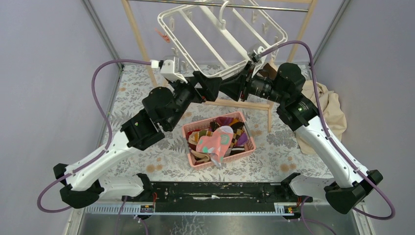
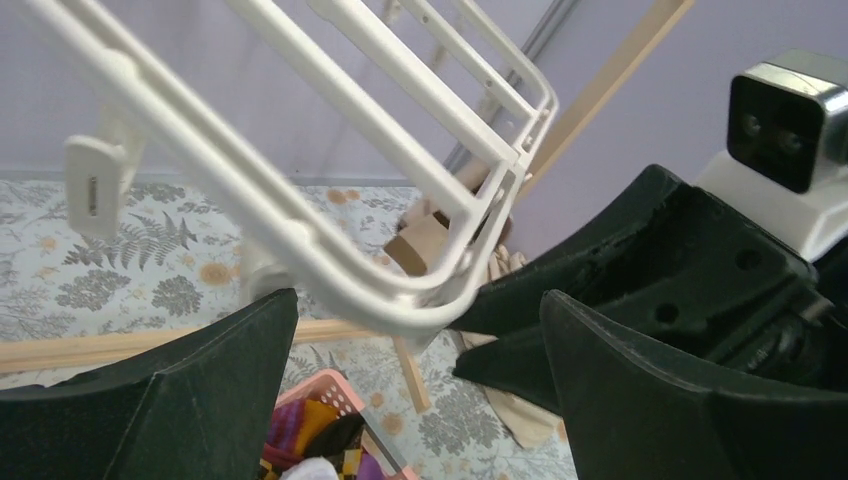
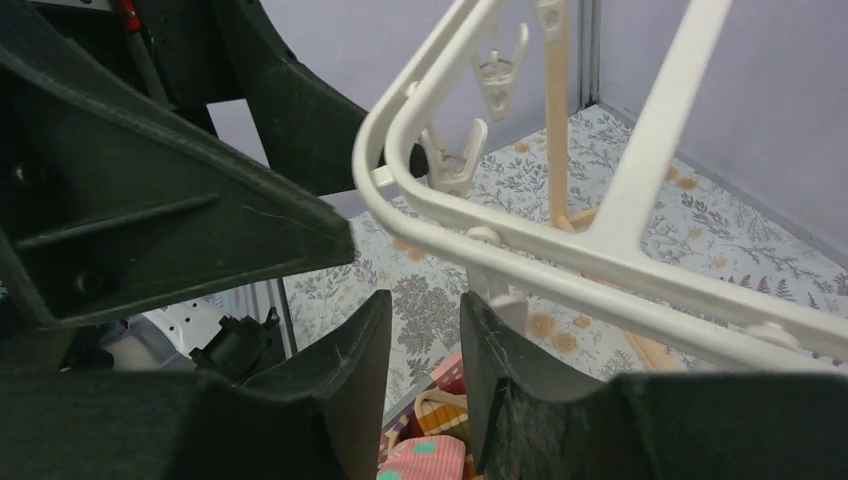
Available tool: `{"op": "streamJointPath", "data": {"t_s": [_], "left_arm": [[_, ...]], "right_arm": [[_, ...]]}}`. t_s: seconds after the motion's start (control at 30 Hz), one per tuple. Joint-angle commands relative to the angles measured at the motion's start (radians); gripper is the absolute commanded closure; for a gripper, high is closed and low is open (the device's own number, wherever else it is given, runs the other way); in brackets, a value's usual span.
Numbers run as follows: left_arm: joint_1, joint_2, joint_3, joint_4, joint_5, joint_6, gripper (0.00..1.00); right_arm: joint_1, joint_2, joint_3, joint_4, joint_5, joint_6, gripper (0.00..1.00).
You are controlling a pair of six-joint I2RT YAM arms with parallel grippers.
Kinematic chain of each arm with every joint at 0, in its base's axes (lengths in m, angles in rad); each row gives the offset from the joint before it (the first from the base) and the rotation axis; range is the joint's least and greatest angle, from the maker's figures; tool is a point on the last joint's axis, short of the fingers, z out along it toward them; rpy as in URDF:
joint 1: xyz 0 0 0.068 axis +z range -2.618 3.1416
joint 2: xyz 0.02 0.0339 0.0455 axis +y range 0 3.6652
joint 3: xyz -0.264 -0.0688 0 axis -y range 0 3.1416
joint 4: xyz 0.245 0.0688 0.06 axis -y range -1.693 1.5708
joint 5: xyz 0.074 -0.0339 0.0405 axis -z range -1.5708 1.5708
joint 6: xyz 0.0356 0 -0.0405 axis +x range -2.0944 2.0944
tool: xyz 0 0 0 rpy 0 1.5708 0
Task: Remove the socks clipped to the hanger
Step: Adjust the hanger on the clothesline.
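Observation:
The white hanger (image 1: 223,19) hangs tilted from the top rail, and the clips in view on it are bare. Its near rounded corner (image 2: 330,250) lies between the tips of my left gripper (image 2: 420,330), which is wide open around it without touching. My right gripper (image 3: 425,310) faces the left one (image 1: 213,87) from the other side, just under the hanger's rim (image 3: 560,265). Its jaws stand a narrow gap apart with nothing between them, and a white clip (image 3: 505,305) hangs beside its right finger. The socks (image 1: 218,139) lie piled in the pink basket (image 1: 187,144) below.
A wooden rail frame (image 1: 244,104) stands behind the basket, its posts rising on both sides of the hanger. A large beige cloth (image 1: 330,105) lies crumpled at the right behind my right arm. The two grippers' tips nearly meet under the hanger's corner.

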Motion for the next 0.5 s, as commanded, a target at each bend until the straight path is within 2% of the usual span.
{"op": "streamJointPath", "data": {"t_s": [0.0,0.1,0.2,0.47], "left_arm": [[-0.007,0.055,0.071,0.091,-0.097,0.087,0.01],[-0.007,0.1,0.111,0.1,-0.134,0.121,0.01],[-0.004,0.14,0.141,0.101,-0.157,0.146,0.01],[0.058,0.179,0.178,0.083,-0.154,0.167,0.01]], "right_arm": [[0.012,-0.032,0.055,-0.038,0.021,-0.041,0.6],[0.012,-0.054,0.079,-0.099,0.053,-0.065,0.52],[0.011,-0.075,0.122,-0.186,0.153,-0.097,0.46],[0.01,-0.151,0.157,-0.354,0.665,-0.174,0.35]]}}
